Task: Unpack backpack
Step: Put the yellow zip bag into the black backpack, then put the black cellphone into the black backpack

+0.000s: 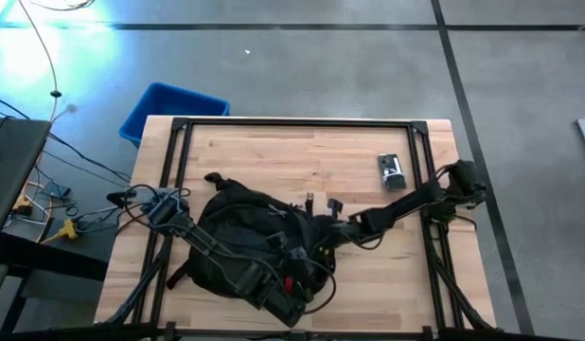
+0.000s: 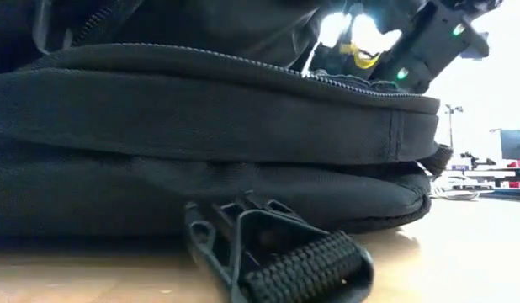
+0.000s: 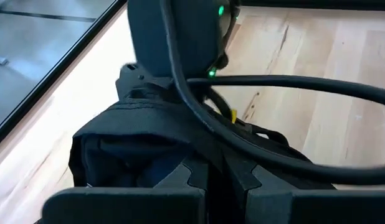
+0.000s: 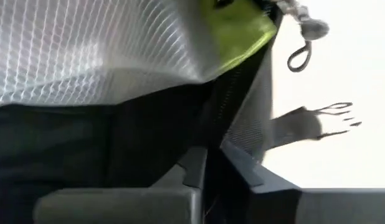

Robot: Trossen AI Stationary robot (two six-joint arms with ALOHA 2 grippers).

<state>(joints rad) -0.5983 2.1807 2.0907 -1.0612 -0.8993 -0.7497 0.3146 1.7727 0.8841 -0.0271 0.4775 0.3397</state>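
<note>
Grey concrete floor surrounds the wooden tabletop (image 1: pixel 274 152); the backpack (image 1: pixel 240 242) lies at its front centre. Left tool (image 3: pixel 211 180) — clamped on backpack fabric. Right tool (image 4: pixel 208 168) — closed inside the opening; contents unclear. Risk: withdrawing drags the whole backpack.

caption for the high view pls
Both claws, left and right, work at the backpack on the table.

Counted one backpack (image 1: pixel 245 242), one blue bin (image 1: pixel 165 106), one small packet (image 1: pixel 393 171) on one table (image 1: pixel 274 152), and two arms with two grippers.
</note>
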